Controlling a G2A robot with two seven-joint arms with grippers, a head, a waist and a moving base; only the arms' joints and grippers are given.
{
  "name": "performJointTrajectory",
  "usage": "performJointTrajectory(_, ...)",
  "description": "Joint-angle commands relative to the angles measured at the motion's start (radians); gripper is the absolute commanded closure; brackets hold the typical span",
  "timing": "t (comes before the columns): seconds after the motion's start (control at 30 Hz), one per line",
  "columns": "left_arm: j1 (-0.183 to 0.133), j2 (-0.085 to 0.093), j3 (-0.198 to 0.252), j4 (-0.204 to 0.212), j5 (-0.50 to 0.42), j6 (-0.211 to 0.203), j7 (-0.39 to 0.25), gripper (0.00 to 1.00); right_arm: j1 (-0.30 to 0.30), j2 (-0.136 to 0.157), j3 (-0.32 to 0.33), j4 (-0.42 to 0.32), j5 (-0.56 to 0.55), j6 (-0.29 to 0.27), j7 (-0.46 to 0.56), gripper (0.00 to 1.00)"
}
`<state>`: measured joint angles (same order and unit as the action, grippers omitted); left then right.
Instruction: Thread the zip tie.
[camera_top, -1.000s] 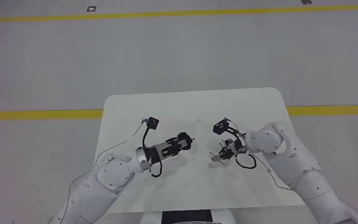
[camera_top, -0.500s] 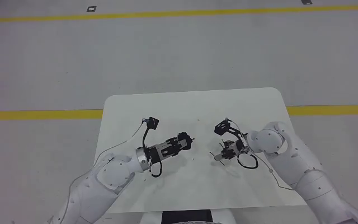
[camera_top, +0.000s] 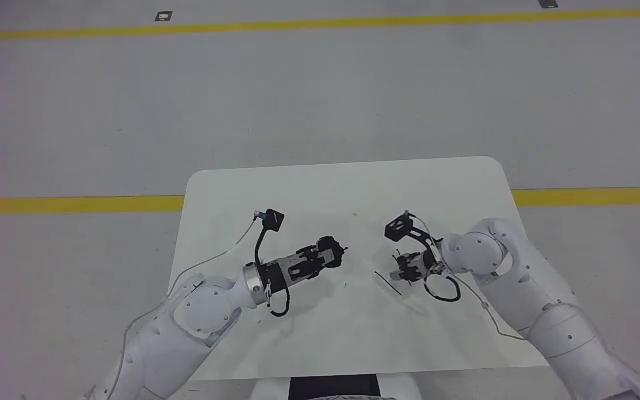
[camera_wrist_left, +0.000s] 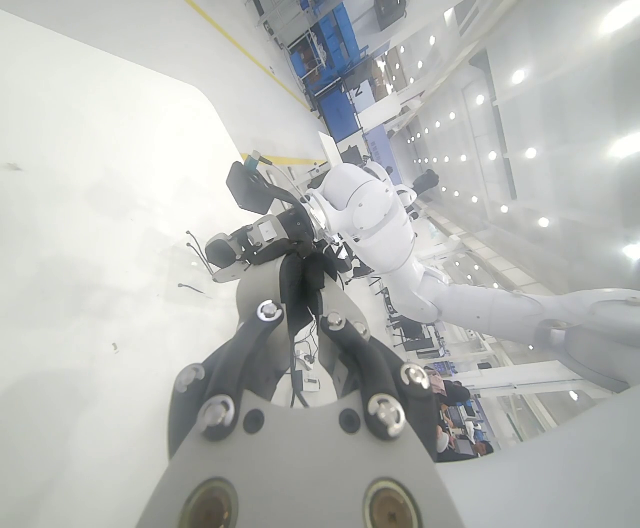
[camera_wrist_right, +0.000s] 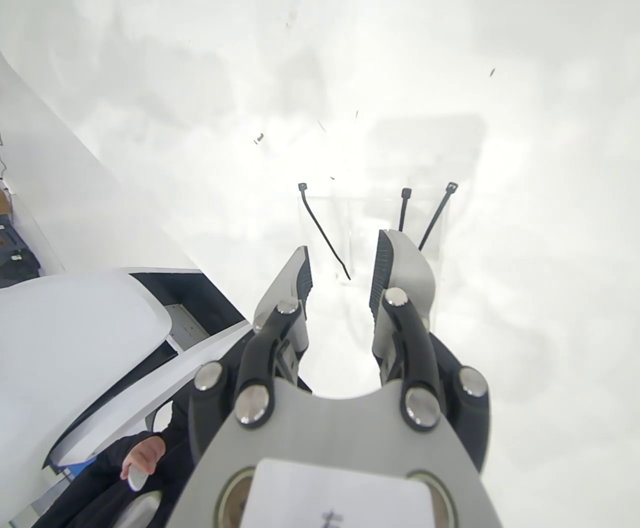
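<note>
Three thin black zip ties lie on the white table (camera_top: 300, 200). One zip tie (camera_wrist_right: 322, 231) lies just past my open right gripper (camera_wrist_right: 342, 265), in line with the gap between its fingers; the other two zip ties (camera_wrist_right: 440, 212) lie beside one finger. From above, that gripper (camera_top: 402, 268) hovers next to a zip tie (camera_top: 384, 279). My left gripper (camera_top: 338, 250) is held off the table to the left, pointing at the right one. It (camera_wrist_left: 300, 272) is shut on a small black piece that looks like a zip tie (camera_wrist_left: 306, 270).
A clear thin sheet (camera_wrist_right: 430, 150) lies under the zip ties. Small dark specks (camera_wrist_right: 258, 138) dot the table. The table's edge runs close behind my right arm, and a person's hand (camera_wrist_right: 142, 462) shows below it.
My right gripper has drawn back slightly to the right, uncovering a zip tie on the table. The left arm has not moved.
</note>
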<state>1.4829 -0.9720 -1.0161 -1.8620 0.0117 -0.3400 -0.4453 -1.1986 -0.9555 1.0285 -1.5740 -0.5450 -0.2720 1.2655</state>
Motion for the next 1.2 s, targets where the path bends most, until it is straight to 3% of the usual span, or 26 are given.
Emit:
performJointTrajectory(0.0,0.000,0.000,0.000,0.000,0.000,0.000,0.000,1.00,0.000,0.000,-0.002,-0.002,-0.011,0.012,-0.005,0.74)
performJointTrajectory(0.33,0.000,0.000,0.000,0.000,0.000,0.000,0.000,1.00,0.009,-0.003,-0.029,0.010,-0.051,0.050,-0.029,0.82)
performJointTrajectory(1.17,0.000,0.000,0.000,0.000,0.000,0.000,0.000,1.00,0.022,-0.006,-0.058,0.023,-0.100,0.084,-0.053,0.82)
